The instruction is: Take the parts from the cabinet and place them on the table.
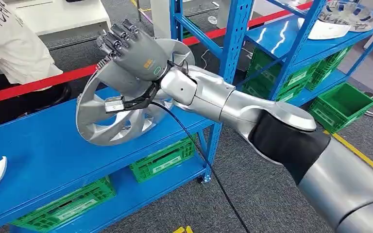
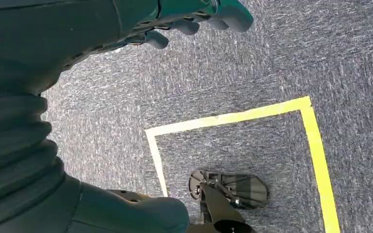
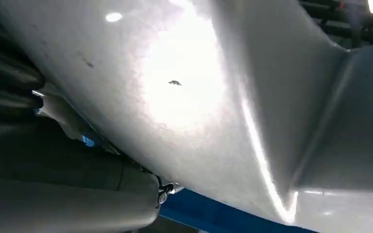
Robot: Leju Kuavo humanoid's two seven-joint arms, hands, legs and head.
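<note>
Right hand (image 1: 133, 53) holds a silver wheel cover (image 1: 111, 114), centre-left of the head frame. The cover is carried tilted, its lower rim just above or barely touching the blue table (image 1: 43, 150) (cannot tell which). The back of the hand faces the camera, fingers (image 1: 119, 36) over the cover's upper edge; the grip side is hidden.

Handling, as I judge it: a thin moulded disc with spokes and cut-outs, probably light for its width, stiff enough across the face but springy at the rim. Glossy surface, so likely slippery; a hold hooked through a spoke opening or over the rim looks safer than pressing on the flat face. Scuffing is the main risk when it lands.

Right arm (image 1: 252, 114) reaches up from lower right, elbow bent, wrist turned inward. The right wrist frame shows the cover's pale surface (image 3: 199, 97) up close.

Left hand (image 2: 194, 19) hangs over grey carpet with yellow tape (image 2: 315, 145); fingers curled loosely, holding nothing.

More covers sit on the cabinet shelf (image 1: 272, 36), upper right.
</note>
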